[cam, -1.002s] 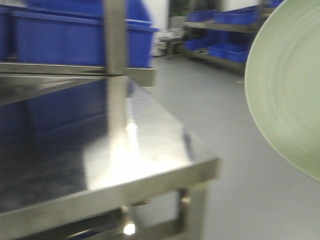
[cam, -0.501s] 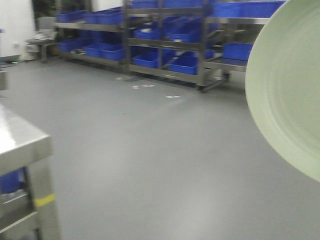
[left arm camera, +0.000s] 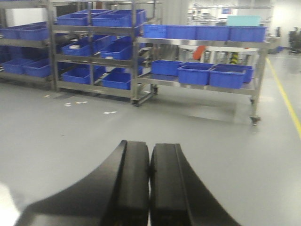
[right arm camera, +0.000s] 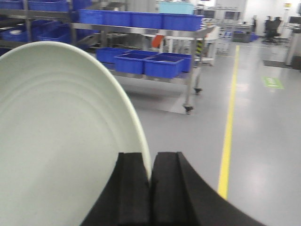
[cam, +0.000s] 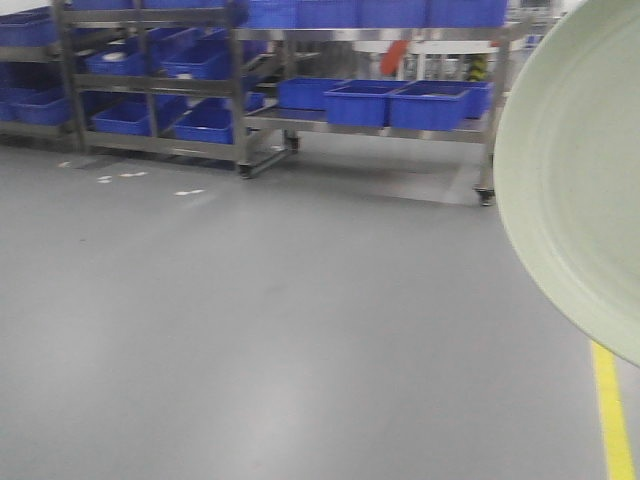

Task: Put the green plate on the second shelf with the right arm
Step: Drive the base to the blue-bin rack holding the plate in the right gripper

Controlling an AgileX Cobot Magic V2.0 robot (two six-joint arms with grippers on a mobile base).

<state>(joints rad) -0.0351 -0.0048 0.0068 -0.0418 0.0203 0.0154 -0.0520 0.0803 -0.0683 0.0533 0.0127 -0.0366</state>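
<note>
The green plate (right arm camera: 61, 141) stands nearly on edge in the air, its ringed inside facing my wrist camera. My right gripper (right arm camera: 150, 162) pinches it at the rim. My left gripper (left arm camera: 150, 160) is pressed together on nothing. Grey floor (cam: 300, 320) with a yellow line (cam: 612, 410) stretches ahead. Steel racks (cam: 370, 130) holding blue bins (cam: 360, 103) stand well apart from me. I judge the pickup done; reaching a rack and laying the plate on its second shelf remain.

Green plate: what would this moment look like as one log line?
right gripper: shut on green plate rim | left gripper: shut, empty | ahead: racks with blue bins
</note>
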